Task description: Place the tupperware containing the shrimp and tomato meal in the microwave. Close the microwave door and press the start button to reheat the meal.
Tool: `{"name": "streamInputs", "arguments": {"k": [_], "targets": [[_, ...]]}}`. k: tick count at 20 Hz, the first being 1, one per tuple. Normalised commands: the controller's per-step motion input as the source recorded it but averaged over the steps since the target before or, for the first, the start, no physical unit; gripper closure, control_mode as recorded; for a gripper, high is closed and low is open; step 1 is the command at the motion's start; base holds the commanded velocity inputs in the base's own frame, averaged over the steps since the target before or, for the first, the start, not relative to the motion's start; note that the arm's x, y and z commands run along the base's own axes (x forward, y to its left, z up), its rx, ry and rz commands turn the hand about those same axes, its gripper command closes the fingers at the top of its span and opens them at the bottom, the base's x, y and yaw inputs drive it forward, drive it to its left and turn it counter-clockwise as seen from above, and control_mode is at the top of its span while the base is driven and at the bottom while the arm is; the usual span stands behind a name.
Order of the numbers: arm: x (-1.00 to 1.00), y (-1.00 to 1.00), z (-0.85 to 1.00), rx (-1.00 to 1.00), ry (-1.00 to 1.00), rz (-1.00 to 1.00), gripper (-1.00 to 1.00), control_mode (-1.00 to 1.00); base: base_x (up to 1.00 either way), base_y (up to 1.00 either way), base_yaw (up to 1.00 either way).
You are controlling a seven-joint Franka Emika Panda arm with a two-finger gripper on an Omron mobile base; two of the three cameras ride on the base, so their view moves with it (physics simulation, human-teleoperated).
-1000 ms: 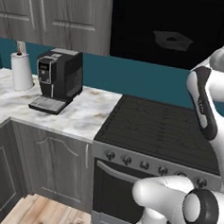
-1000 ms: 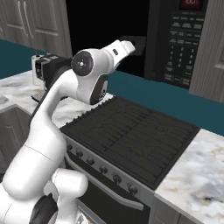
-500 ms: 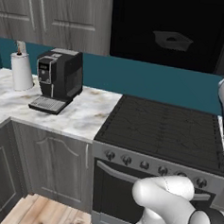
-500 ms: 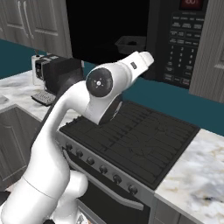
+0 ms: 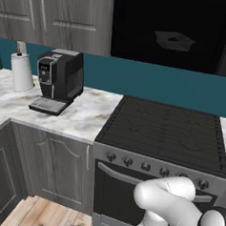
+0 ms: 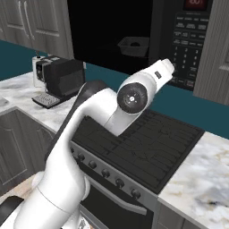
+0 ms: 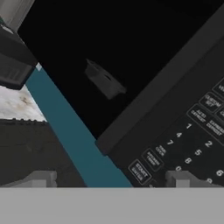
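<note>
The arm has swung right; the tool (image 7: 109, 179) gapes wide, empty, tupperware (image 7: 104, 80) ahead inside microwave (image 6: 134, 27); pressing the start button comes next.

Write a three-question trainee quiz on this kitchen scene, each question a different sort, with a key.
1. True or false: the tupperware sits inside the microwave cavity.
2. Multiple choice: what stands on the counter left of the stove? A) a toaster B) a black coffee machine C) a kettle
3. Fill in: the tool's fingers stand ____, holding nothing.

Key: 1 true; 2 B; 3 open
</note>
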Motion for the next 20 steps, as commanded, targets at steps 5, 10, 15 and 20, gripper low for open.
{"name": "streamInputs", "arguments": {"k": [5,10,15,20], "targets": [[0.00,-0.06,-0.21,-0.02,-0.09,0.11,1.00,-1.00,0.00,0.00,0.00],[0.18,-0.09,-0.19,0.00,-0.08,0.06,1.00,-1.00,0.00,0.00,0.00],[0.33,-0.20,-0.15,0.00,-0.05,0.01,1.00,-1.00,0.00,0.00,0.00],[0.34,-0.25,-0.02,0.00,-0.03,0.00,1.00,-1.00,0.00,0.00,0.00]]}}
